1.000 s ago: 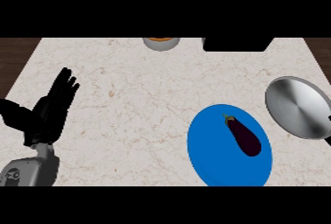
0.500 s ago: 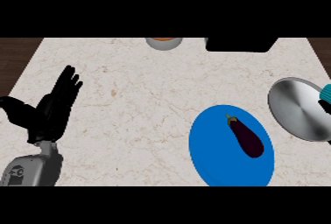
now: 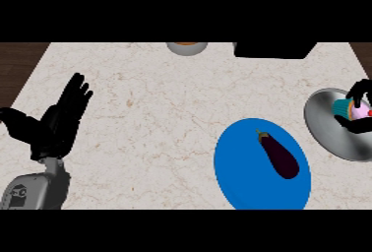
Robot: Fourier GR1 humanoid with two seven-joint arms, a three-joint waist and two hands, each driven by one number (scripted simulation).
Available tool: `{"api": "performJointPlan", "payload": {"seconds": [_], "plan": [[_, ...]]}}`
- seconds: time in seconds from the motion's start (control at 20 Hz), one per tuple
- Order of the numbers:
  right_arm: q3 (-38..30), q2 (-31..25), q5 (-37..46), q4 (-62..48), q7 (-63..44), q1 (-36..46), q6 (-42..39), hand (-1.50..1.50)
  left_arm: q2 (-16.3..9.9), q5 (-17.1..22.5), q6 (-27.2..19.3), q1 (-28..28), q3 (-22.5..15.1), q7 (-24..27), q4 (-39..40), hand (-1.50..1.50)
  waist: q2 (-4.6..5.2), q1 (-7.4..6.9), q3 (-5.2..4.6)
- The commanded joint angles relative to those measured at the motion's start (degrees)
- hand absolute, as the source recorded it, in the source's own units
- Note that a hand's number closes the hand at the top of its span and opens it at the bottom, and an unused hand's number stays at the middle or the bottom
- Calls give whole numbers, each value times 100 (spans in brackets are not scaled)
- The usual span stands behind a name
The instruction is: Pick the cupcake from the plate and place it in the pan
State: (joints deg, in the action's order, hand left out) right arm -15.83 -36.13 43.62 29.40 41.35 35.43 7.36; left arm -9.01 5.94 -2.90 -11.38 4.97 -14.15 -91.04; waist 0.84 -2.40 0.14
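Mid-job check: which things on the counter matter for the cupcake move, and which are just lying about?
Job:
cupcake, held in right hand
pan

Lying about:
blue plate
eggplant on the plate
grey bowl
black box
left hand, resting open

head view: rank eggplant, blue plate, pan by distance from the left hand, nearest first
From the left hand, resting open at the counter's left:
1. Blue plate, right of centre; its left rim comes closest.
2. Eggplant, lying on that plate.
3. Pan, at the far right edge, under the right hand with the cupcake.
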Motion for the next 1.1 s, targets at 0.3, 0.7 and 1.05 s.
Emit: {"api": "performJointPlan", "payload": {"seconds": [0.3,0.7,1.05], "plan": [[-135,-145,112,-1764,432,476,-265,-150,-133,176,151,-230,199,-48,185,0,21,-4,10],[-1266,-816,-1126,-2123,1135,632,-1995,-150,92,48,84,292,-9,167,-58,0,16,-9,18],[-1792,-1654,-1709,-2482,1460,219,-3726,-150,-111,100,115,89,242,219,108,0,33,108,31]]}}
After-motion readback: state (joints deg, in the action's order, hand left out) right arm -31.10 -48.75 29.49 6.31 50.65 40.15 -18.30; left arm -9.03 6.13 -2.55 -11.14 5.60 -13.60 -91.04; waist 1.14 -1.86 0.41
